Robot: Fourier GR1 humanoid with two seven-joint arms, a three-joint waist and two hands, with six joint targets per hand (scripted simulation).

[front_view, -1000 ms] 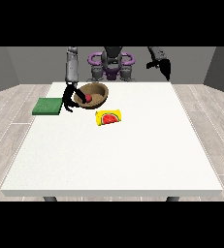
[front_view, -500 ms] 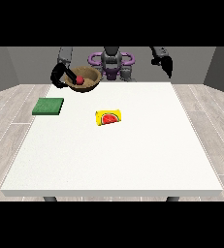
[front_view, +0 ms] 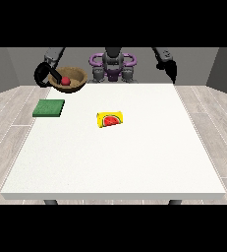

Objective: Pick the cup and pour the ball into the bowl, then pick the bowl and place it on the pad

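White table; bowl w/ ball, lifted, hand partly hidden behind.

One bowl, one ball, one pad, one yellow cup

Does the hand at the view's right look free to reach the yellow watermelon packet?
Probably yes: the hand at the view's right hangs empty above the table's far edge, and nothing lies between it and the packet.

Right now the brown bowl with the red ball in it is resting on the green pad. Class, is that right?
Not quite. The front view shows the bowl, with the red ball in it, held up by the robot hand at the view's left, behind the green pad, not resting on it.
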